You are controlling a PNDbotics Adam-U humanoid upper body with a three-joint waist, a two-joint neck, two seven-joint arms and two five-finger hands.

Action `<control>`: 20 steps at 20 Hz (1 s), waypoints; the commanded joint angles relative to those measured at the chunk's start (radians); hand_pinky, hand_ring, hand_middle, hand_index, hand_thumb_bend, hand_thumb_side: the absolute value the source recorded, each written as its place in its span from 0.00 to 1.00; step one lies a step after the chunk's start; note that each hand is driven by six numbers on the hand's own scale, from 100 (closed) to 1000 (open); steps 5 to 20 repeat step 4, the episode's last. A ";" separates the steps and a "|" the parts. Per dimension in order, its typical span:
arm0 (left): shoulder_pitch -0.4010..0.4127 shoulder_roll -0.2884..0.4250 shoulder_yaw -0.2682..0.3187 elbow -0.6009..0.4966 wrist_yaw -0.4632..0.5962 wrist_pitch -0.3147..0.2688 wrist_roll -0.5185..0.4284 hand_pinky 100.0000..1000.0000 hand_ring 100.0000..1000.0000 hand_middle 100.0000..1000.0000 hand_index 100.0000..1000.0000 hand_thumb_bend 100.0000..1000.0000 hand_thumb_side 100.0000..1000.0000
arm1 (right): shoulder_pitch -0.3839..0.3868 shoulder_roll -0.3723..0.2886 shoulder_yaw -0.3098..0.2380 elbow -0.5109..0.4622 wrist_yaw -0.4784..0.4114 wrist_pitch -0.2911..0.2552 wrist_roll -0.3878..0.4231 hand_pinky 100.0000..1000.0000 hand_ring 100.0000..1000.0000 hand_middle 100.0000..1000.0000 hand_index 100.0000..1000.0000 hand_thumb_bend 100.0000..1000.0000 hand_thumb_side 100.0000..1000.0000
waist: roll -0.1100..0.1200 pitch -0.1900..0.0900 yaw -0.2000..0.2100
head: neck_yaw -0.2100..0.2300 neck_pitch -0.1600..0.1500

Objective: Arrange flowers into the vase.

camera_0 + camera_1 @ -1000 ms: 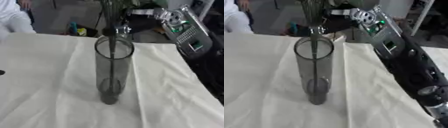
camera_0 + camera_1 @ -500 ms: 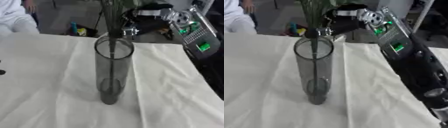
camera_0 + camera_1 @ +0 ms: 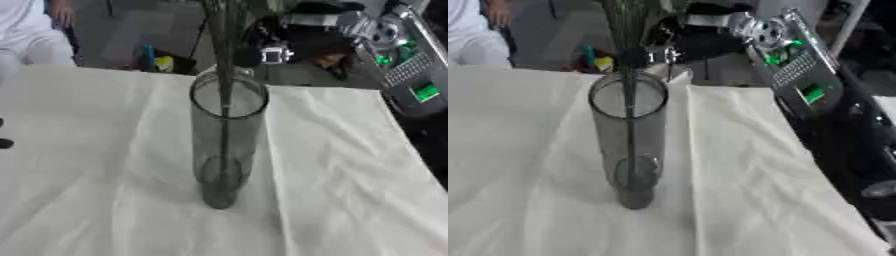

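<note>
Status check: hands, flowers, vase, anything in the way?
Right hand open by stems above vase. Stems inside vase, reaching its bottom. Left hand out of view. Nothing blocking.

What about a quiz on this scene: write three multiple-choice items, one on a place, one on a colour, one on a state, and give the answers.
1. Where do the stems go?
A. flat on the cloth
B. down into the vase
C. beside the vase

2. What colour is the cloth?
A. red
B. blue
C. off-white

3. How does the vase stand?
A. upright
B. lying on its side
C. upside down

Answers: 1 B, the stems pass through the rim and show through the glass. 2 C, pale cloth covers the table. 3 A, its open mouth is on top and its base is on the cloth. The right hand is open by the stems above the rim.
</note>
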 commanded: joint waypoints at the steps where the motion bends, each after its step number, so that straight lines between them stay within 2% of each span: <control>1: -0.007 0.012 0.001 -0.018 0.003 -0.004 0.001 0.52 0.65 0.73 0.90 0.00 1.00 | -0.002 -0.049 -0.028 -0.032 -0.019 0.009 -0.004 0.78 0.79 0.74 0.87 0.70 0.83 | 0.023 -0.016 -0.002 | 0.004 -0.011; 4: -0.007 0.012 0.002 -0.018 0.002 -0.005 0.002 0.52 0.65 0.73 0.90 0.00 1.00 | 0.018 -0.068 -0.040 -0.049 -0.029 0.010 -0.011 0.78 0.79 0.74 0.87 0.70 0.84 | 0.026 -0.016 -0.006 | 0.006 -0.012; 20: -0.007 0.012 0.002 -0.018 0.002 -0.005 0.002 0.52 0.65 0.73 0.90 0.00 1.00 | 0.018 -0.068 -0.040 -0.049 -0.029 0.010 -0.011 0.78 0.79 0.74 0.87 0.70 0.84 | 0.026 -0.016 -0.006 | 0.006 -0.012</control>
